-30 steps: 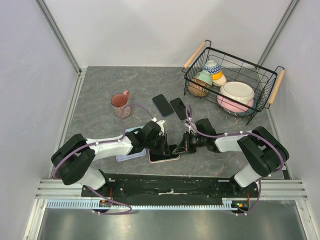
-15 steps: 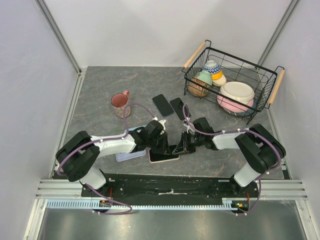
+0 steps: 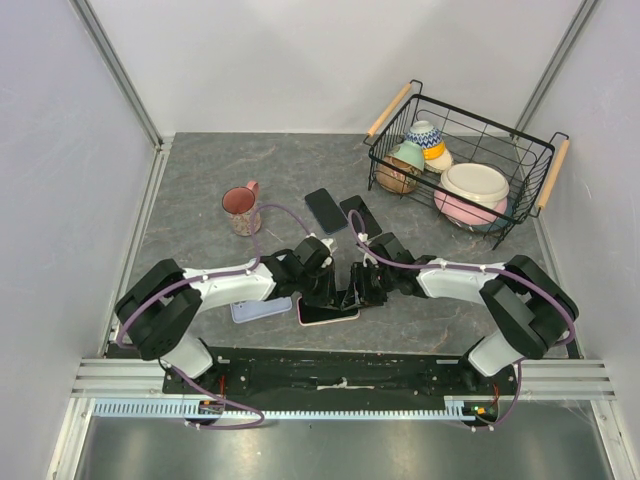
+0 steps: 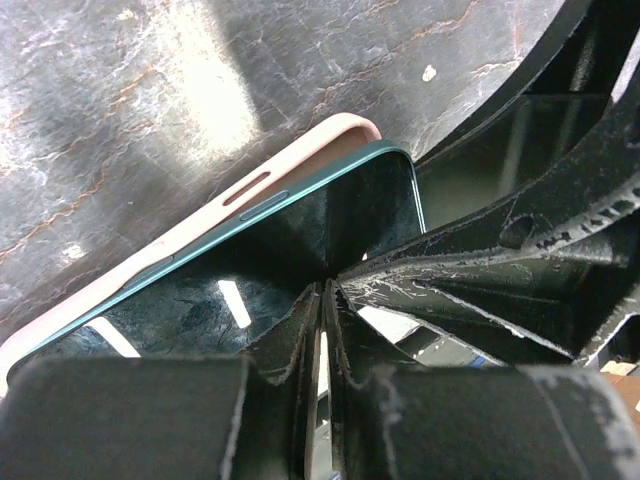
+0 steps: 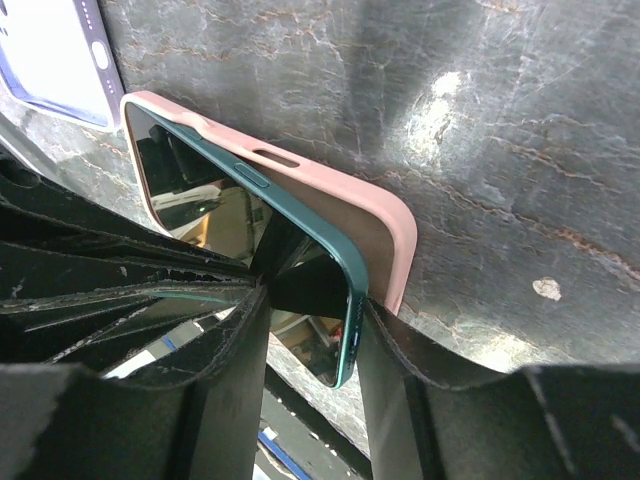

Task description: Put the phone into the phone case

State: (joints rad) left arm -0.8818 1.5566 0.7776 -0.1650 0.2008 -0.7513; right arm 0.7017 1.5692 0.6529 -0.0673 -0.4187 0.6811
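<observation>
Near the surface's [image 3: 200, 180] front edge, the phone [image 5: 200, 215] leans half-seated in the pink phone case [image 5: 375, 225]. Left pincer [image 4: 322, 320], clenched, bears on its screen; right pincer [image 5: 305, 340] is opening at its raised end, which likely needs pressing flat next.

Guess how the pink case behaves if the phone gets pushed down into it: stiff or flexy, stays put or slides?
Probably flexy: the pink case has a soft rounded lip and matte finish like silicone, so its rim should stretch over the phone. Likely light, so it may slide on the smooth table, though matte rubber grips somewhat.
</observation>
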